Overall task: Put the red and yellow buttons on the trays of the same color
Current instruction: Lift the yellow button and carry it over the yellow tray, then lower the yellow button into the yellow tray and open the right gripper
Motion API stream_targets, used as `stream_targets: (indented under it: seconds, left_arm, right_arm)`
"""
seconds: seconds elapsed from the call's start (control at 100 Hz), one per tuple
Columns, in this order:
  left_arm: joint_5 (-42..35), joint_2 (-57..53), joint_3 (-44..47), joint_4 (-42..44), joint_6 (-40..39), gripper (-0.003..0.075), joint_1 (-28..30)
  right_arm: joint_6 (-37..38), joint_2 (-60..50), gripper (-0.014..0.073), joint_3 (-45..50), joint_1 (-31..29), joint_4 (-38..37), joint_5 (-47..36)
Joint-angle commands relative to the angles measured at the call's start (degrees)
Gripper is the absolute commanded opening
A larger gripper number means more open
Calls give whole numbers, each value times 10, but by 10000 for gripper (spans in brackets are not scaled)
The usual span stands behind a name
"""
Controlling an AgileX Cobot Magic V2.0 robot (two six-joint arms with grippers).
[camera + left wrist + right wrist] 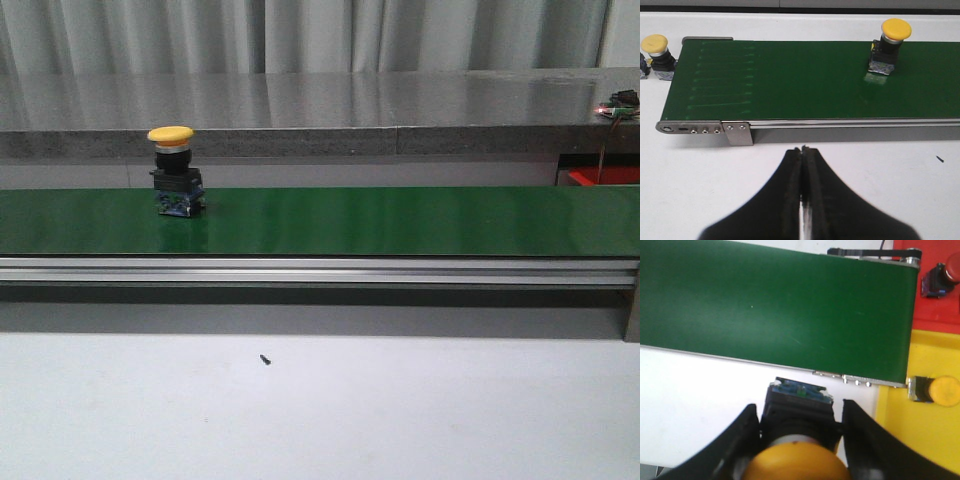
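Note:
My right gripper (pixel 800 408) is shut on a yellow button (pixel 798 450), its fingers pressed against both sides of the black body, just in front of the green belt (pixel 775 305). Beside it are the yellow tray (pixel 900 440), with another yellow button (pixel 938 391) lying on it, and the red tray (pixel 935 310), which holds a red button (pixel 941 276). A yellow button (pixel 172 170) stands upright on the belt, and the left wrist view shows this same button (pixel 888 46). My left gripper (pixel 803 149) is shut and empty over the white table.
Another yellow button (pixel 658 50) stands on the table just past the belt's left end. The belt's aluminium side rail (pixel 320 270) runs across the front. A small black screw (pixel 265 359) lies on the table. A grey counter (pixel 320 110) stands behind the belt.

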Motion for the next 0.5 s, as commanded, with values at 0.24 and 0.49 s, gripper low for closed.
stream_targets:
  seconds: [0.24,0.49]
  left_arm:
    - [-34,-1,-14,-11,-3,-20,-4]
    - [-34,-1,-14,-11,-3,-20,-4]
  right_arm:
    - [-25,-101,214,91,-143,-12,-72]
    - [-124,-96,214,107,-296,66,-115]
